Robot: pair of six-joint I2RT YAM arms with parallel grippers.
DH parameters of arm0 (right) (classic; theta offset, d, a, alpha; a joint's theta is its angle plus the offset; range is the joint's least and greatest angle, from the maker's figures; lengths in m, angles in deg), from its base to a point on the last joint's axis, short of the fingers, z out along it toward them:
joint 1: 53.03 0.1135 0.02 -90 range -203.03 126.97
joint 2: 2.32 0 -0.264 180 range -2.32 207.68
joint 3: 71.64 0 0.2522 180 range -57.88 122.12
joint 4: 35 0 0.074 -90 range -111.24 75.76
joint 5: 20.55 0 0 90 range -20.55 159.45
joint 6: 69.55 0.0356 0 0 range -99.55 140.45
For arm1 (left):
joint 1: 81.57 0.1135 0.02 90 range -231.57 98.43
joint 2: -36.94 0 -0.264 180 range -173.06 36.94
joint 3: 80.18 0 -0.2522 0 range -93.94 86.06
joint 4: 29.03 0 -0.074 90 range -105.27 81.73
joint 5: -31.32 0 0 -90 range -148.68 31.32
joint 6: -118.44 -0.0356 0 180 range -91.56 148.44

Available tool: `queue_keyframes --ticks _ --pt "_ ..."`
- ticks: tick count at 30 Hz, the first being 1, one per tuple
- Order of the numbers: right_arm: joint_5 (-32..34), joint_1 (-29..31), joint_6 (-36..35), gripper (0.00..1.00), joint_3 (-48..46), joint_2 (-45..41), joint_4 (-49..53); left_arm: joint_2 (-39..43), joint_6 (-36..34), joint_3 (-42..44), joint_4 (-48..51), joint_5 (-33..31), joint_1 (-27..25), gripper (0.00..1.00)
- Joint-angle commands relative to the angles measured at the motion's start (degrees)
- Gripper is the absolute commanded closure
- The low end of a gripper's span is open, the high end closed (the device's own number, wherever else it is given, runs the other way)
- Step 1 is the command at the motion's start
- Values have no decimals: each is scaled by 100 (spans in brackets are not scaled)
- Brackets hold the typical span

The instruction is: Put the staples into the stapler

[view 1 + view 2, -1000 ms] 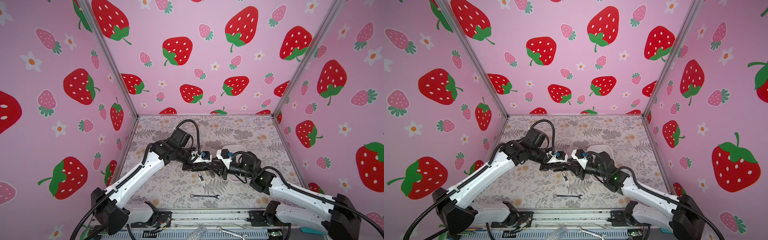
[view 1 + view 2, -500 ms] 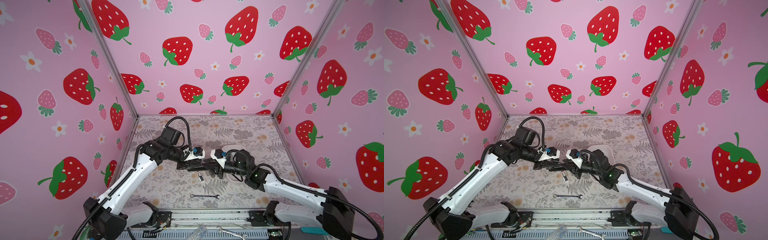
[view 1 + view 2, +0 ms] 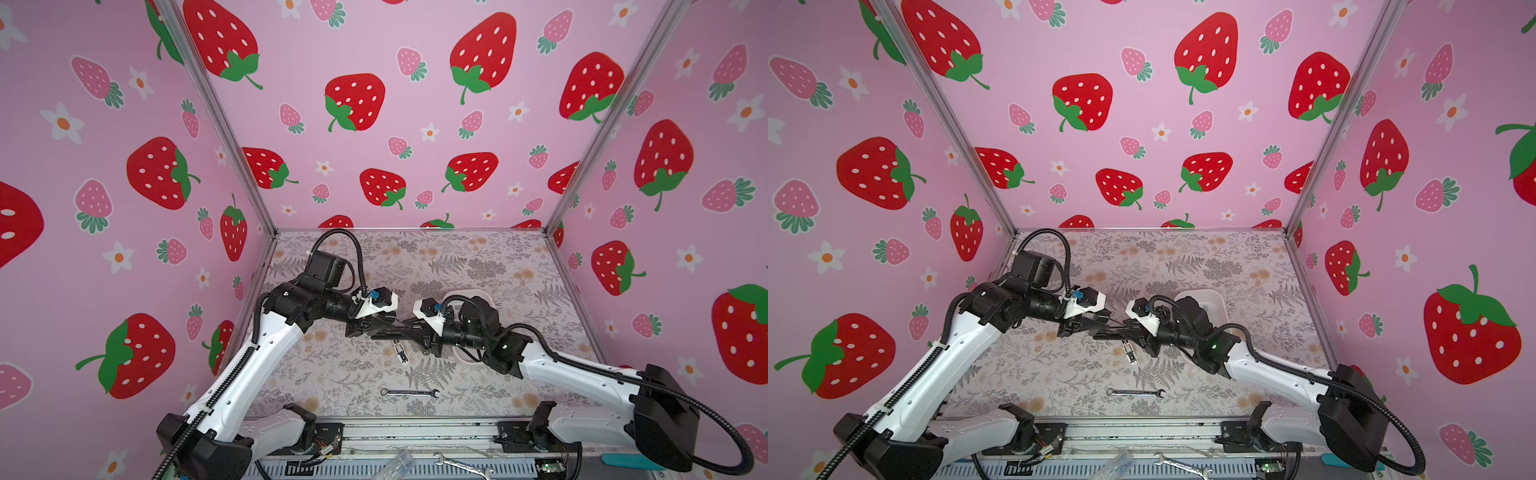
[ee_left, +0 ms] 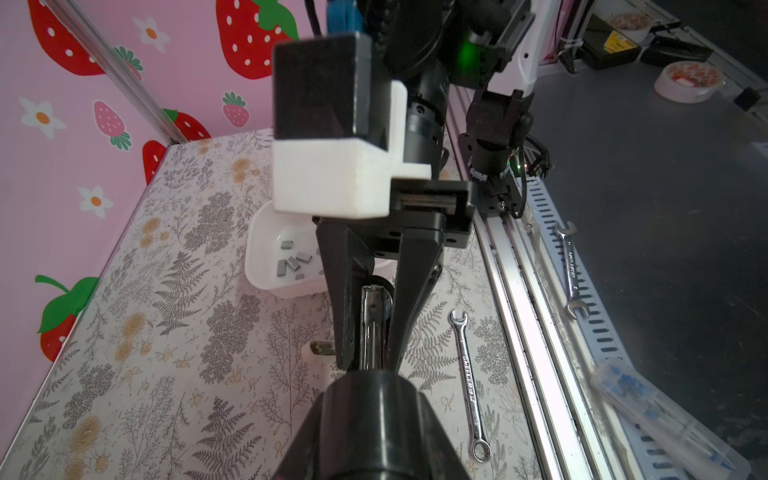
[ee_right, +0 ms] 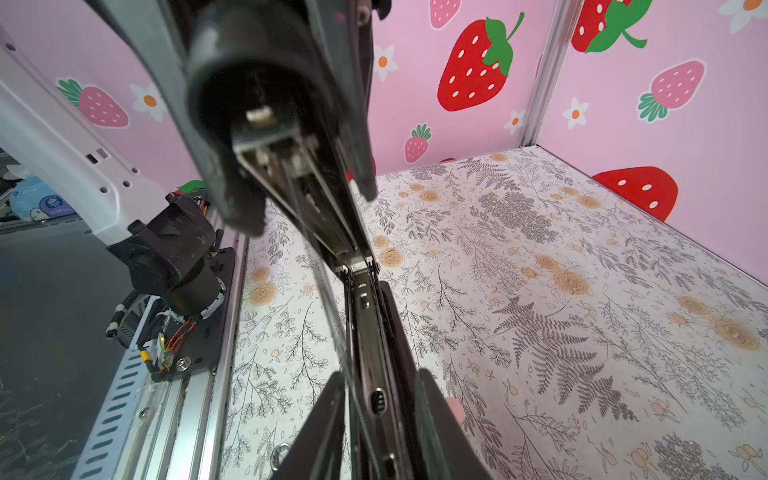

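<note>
Evidently mid-task: holding a slim black stapler with a bright metal channel (image 5: pixel 368 328) aloft over the centre of the floral-print table (image 3: pixel 498 266), clamped from 9 o'clock by the left end effector (image 5: pixel 299 191) and from 3 o'clock by the right end effector (image 4: pixel 370 353). Opened, judging by the bared channel, yet seemingly not loaded. Left to do: fetching a strip, seating it, closing up. Waiting at 2 o'clock in a shallow white plastic tray (image 4: pixel 286 289): a handful of small flat grey metal staples (image 4: pixel 293 262), loose.

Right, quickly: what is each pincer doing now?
Left pincer: closed on the stapler, its black end.
Right pincer: closed on the stapler, its metal rail.
</note>
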Motion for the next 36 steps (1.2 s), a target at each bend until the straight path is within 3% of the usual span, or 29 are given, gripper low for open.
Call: queue_keyframes --ticks 1,12,25,36 --pt "-215 42 -174 68 159 192 368 262 -37 -323 -428 933 118 100" --pt "-400 128 -227 70 306 338 517 409 3 -323 -533 1476 551 100" --pt "-494 147 -231 100 155 162 332 758 444 -279 -930 1854 926 100" --pt "-764 -267 242 100 -579 -819 -596 1280 2371 383 -2865 1986 1318 100"
